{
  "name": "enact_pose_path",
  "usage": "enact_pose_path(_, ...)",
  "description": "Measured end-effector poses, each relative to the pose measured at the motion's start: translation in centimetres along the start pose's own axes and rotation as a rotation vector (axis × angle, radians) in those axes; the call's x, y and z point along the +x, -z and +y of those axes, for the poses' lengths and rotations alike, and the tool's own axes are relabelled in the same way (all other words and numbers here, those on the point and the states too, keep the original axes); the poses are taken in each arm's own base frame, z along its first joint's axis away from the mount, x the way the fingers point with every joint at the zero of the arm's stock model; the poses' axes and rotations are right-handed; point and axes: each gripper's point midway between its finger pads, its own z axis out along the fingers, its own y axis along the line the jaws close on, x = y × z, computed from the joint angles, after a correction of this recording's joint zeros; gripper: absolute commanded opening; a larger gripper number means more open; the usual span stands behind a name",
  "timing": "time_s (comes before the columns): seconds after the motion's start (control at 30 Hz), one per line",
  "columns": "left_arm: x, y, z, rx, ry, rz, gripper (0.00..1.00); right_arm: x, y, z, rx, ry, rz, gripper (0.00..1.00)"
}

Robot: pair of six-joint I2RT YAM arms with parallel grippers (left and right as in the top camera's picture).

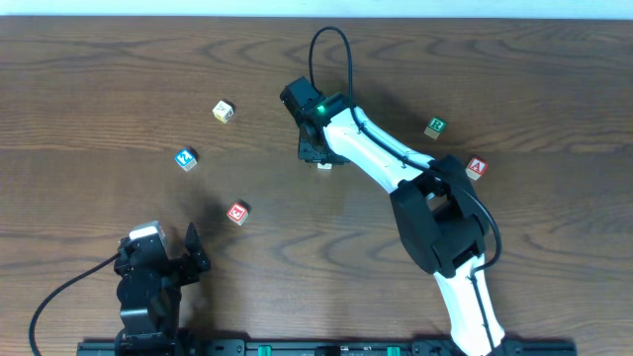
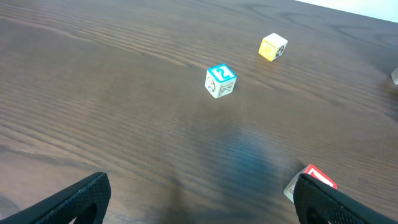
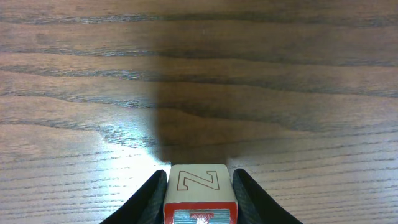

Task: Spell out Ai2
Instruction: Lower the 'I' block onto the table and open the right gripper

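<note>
the right claw is clenched on a small block, squeezing it by two opposite side faces. it sits near the middle of the table; i cannot tell whether the block touches the wood or hangs just above it. the block looks like a pale wooden cube, its top face bearing a red outlined letter that reads as a z or an n, the near face edged in red. i judge it light and stiff, with smooth painted faces that could slip or twist under a skewed pinch, so the flat sides, taken square, are the place to grip, leaving the wanted face showing.

the left claw is released and holds nothing, low at the front left. ahead of it stands the blue block marked 2, with a yellow block beyond and a red block close by. the a block lies well apart to the right, near a green block.
</note>
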Motion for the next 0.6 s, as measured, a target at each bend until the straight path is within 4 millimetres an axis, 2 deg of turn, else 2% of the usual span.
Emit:
enact_pose_path(0.17, 0.0, 0.0, 0.0, 0.0, 0.0, 0.0, 0.95, 0.0, 0.0, 0.0, 0.0, 0.011, 0.0, 0.56)
enact_pose_path(0.47, 0.0, 0.0, 0.0, 0.0, 0.0, 0.0, 0.95, 0.1, 0.2, -0.1, 0.004, 0.028, 0.011, 0.67)
enact_pose_path(0.57, 0.0, 0.0, 0.0, 0.0, 0.0, 0.0, 0.95, -0.1, 1.7, -0.1, 0.012, 0.043, 0.028, 0.76)
enact_pose_path(0.6, 0.0, 0.0, 0.0, 0.0, 0.0, 0.0, 0.95, -0.6, 2.9, 0.1, 0.008, 0.057, 0.024, 0.79)
